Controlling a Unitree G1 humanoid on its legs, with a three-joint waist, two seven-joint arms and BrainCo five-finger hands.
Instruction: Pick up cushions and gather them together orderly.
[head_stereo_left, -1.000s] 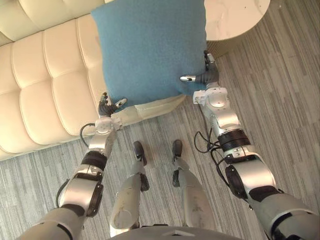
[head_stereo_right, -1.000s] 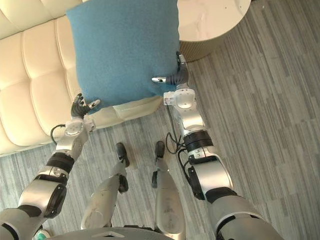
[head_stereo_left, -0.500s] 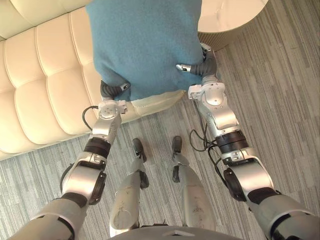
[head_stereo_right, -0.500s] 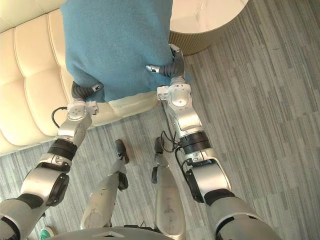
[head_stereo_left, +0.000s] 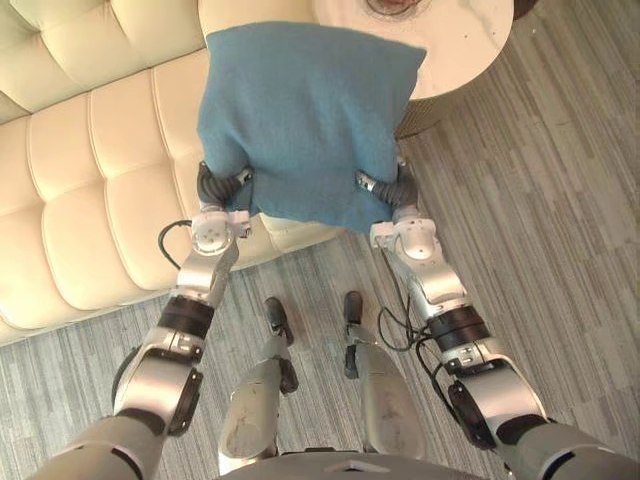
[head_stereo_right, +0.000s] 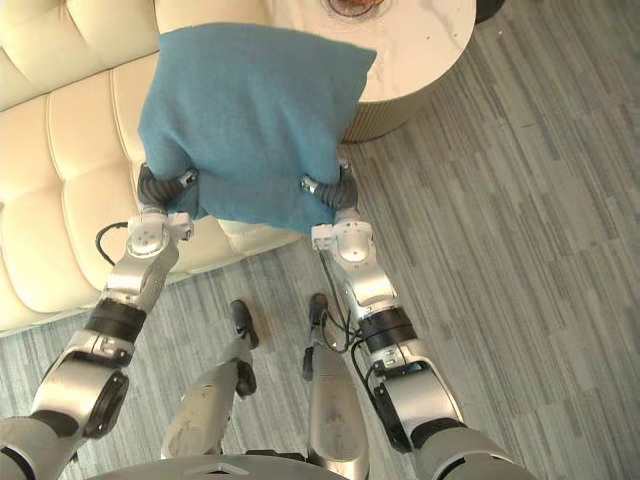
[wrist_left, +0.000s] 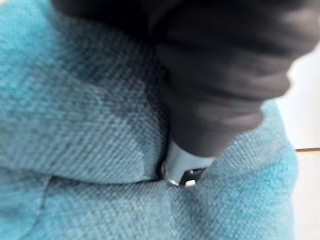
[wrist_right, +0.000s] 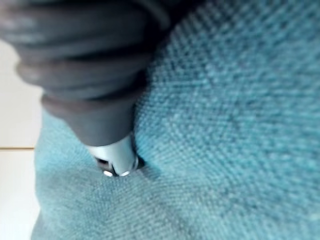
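fingers of our left hand (head_stereo_left: 212, 186) and right hand (head_stereo_left: 399, 190) pinch the blue cushion's (head_stereo_left: 300, 110) near corners over the sofa (head_stereo_left: 90, 190).

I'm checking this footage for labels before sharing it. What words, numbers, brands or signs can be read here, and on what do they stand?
None can be read.
The blue cushion, pinched between the left hand and the right hand, is plain cloth with no tag showing.
The cream sofa, the round white table and the grey striped floor bear no print or sign.
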